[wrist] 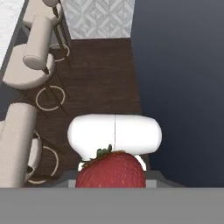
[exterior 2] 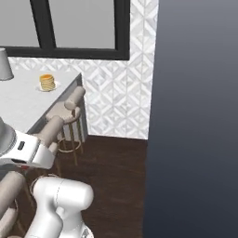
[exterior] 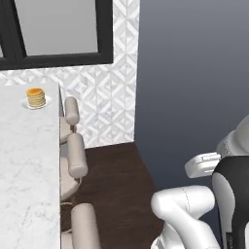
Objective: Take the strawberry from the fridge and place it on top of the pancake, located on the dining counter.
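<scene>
The strawberry (wrist: 111, 169), red with tiny seeds and a green leafy cap, sits at 6 o'clock in the hand view, grasped by the hand. Beige stools (wrist: 37, 59) line the worktop (exterior: 26, 165) edge at 10 o'clock. The pancake (exterior: 36, 97) stands at the worktop's far corner.

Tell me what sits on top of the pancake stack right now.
Nothing red sits on the pancake yet; its top shows only an orange-gold surface. The strawberry appears close at the bottom of the hand view. The white plate beneath is mostly covered by the stack.
</scene>
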{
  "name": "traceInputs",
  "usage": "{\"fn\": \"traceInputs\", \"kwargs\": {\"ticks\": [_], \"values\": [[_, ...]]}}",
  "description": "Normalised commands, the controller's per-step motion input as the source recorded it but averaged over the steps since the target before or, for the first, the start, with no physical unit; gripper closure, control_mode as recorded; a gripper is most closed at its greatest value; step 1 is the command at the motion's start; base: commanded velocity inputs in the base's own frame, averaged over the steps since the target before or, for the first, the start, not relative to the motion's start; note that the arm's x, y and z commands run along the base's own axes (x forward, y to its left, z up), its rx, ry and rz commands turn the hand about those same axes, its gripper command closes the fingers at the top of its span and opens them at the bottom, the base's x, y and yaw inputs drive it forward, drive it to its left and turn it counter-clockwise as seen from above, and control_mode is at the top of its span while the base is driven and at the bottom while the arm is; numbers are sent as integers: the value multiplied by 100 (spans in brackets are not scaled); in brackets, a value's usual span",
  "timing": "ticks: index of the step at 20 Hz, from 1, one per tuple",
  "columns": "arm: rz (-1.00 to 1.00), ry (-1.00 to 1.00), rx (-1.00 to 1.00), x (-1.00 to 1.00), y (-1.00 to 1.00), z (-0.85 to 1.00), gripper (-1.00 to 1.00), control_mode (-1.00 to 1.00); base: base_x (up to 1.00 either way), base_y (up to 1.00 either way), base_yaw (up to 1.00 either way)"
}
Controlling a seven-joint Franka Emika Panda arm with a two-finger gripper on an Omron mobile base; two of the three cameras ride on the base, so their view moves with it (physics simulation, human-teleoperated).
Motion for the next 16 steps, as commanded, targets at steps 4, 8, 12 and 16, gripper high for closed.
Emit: {"fn": "traceInputs", "kwargs": {"ticks": [4, 8, 12, 16], "values": [[0, 0, 0, 0, 0, 0, 100, 100, 96, -42, 47], [0, 0, 0, 0, 0, 0, 100, 100, 100, -29, 35], [0, 0, 0, 0, 0, 0, 100, 100, 100, -50, 33], [0, 0, 0, 0, 0, 0, 100, 100, 100, -63, 36]]}}
